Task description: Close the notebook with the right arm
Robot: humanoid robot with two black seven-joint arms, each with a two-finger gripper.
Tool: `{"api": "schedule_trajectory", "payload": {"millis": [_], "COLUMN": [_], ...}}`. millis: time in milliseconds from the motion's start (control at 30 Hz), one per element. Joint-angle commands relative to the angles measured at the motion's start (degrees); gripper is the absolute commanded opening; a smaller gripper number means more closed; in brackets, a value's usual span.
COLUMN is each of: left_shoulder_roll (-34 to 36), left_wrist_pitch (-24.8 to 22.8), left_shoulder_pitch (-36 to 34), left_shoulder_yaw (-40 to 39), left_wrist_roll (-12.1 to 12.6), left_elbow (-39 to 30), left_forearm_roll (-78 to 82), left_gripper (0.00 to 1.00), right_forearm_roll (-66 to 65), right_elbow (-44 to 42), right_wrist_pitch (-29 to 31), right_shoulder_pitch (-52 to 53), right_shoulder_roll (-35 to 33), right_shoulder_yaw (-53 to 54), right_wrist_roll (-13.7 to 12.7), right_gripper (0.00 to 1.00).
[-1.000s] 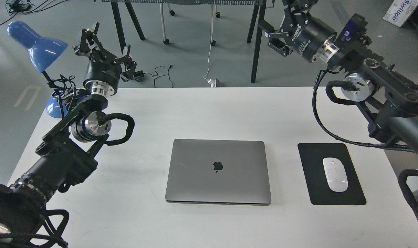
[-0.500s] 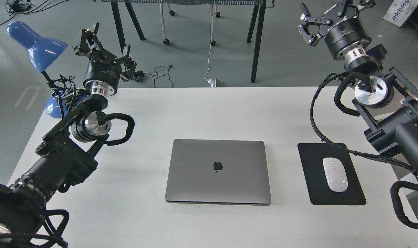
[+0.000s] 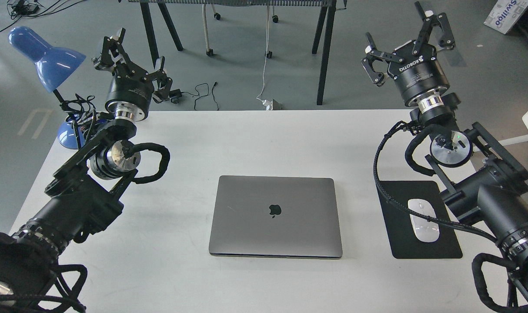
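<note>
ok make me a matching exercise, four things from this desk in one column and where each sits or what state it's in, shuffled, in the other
Things:
1. notebook
2. mouse
3. lamp
4. right gripper

Places or states:
A. far left corner of the table
B. open, raised at the far right
C. lid shut, flat in the middle
D. on the black pad

Pairs: 1-C, 2-D, 3-A, 4-B

Notebook (image 3: 275,216) left of mouse pad (image 3: 403,243).

Grey floor (image 3: 246,78) with cables, dark-legged furniture (image 3: 322,52) behind white table (image 3: 264,130).
</note>
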Motion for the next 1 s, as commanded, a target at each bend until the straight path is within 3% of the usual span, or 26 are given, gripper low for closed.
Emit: {"api": "schedule_trajectory", "payload": {"millis": [0, 500, 967], "left_shoulder_roll": [0.0, 0.0, 0.0], "left_wrist_pitch": [0.0, 0.0, 0.0], "left_shoulder_pitch": [0.0, 0.0, 0.0], "left_shoulder_yaw": [0.0, 0.0, 0.0], "left_wrist_roll": [0.0, 0.0, 0.0], "left_elbow": [0.0, 0.0, 0.0], "left_forearm_roll": [0.0, 0.0, 0.0], "left_gripper": [1.0, 1.0, 1.0], "right_forearm_roll": [-0.06, -0.15, -1.03], "right_elbow": [-0.14, -1.1, -12.09], "right_wrist_pitch": [-0.07, -2.97, -6.66], "right_shoulder_pitch": [0.02, 0.02, 5.81], "right_shoulder_roll": [0.58, 1.46, 1.46], "right_shoulder_yaw": [0.06, 1.2, -6.44], "right_wrist_roll": [0.04, 0.13, 0.13], "right_gripper": [1.0, 1.0, 1.0]}}
